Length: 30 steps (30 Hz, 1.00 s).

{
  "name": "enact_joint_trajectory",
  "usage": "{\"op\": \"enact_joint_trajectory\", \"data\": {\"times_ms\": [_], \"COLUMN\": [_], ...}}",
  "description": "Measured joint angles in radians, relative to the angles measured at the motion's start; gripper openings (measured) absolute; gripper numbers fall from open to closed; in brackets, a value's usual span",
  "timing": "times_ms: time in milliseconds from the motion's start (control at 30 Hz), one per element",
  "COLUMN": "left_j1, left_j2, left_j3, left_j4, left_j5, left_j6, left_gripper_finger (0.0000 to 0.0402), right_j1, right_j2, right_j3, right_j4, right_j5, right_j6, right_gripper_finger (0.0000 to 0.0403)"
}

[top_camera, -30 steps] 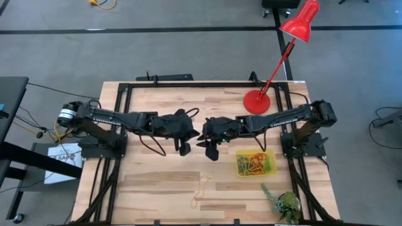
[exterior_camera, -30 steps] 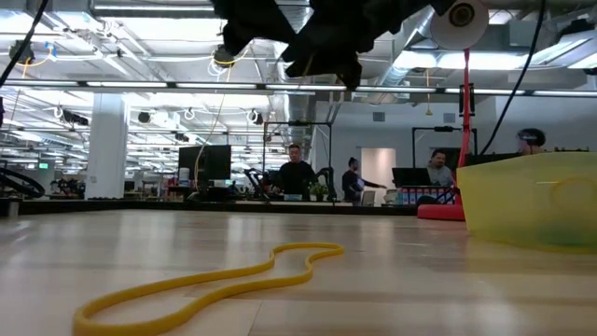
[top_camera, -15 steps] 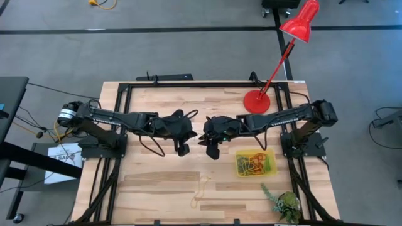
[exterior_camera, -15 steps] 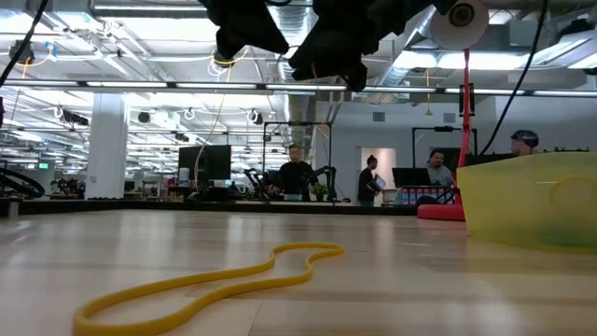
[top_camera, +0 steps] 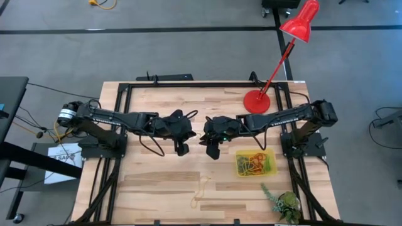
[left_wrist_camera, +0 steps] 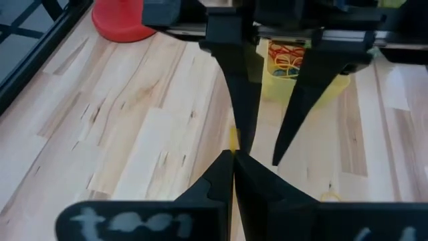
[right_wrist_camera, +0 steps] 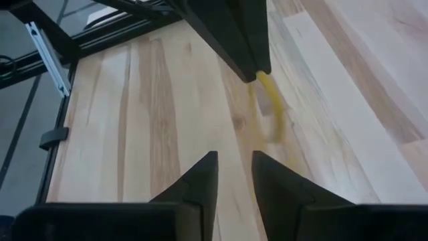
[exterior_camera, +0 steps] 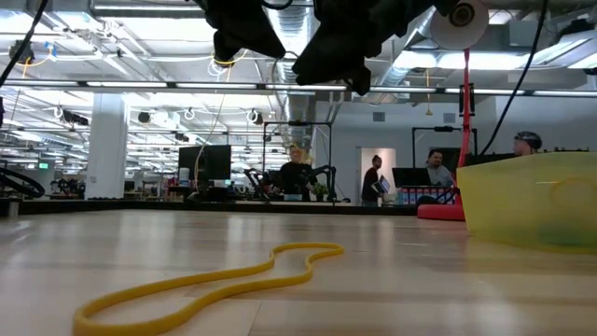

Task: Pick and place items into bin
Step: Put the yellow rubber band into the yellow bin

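Handover at frame centre, above the surface

My left gripper [top_camera: 182, 149] stays clamped on a yellow band [right_wrist_camera: 271, 107]; my right gripper [top_camera: 212, 151] has narrowed but its fingers remain apart, short of it. Next it must take the band to the bin [top_camera: 255, 163], lower right.

The wooden table [top_camera: 157, 182] carries a yellow bin [top_camera: 255, 163], red lamp base [top_camera: 256, 102], plant sprig [top_camera: 284, 202] and loose yellow band [top_camera: 202, 190].
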Motion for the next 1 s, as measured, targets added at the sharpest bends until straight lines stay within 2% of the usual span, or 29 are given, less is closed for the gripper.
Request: {"op": "enact_joint_trajectory", "data": {"times_ms": [167,400,1000], "left_j1": [0.000,0.000,0.000], "left_j2": [0.000,0.000,0.000], "left_j3": [0.000,0.000,0.000], "left_j4": [0.002,0.002,0.014], "left_j5": [0.042,0.196,0.129], "left_j6": [-0.001,-0.003,-0.020], "left_gripper_finger": [0.0000,0.0000,0.0000], "right_j1": [-0.001,-0.002,0.011], "right_j2": [0.000,0.001,0.002], "right_j3": [0.000,0.000,0.000], "right_j4": [-0.001,-0.001,0.064], "right_j5": [0.003,0.003,-0.004], "right_j6": [0.023,0.022,0.019], "right_gripper_finger": [0.0070,0.0069,0.0069]}}
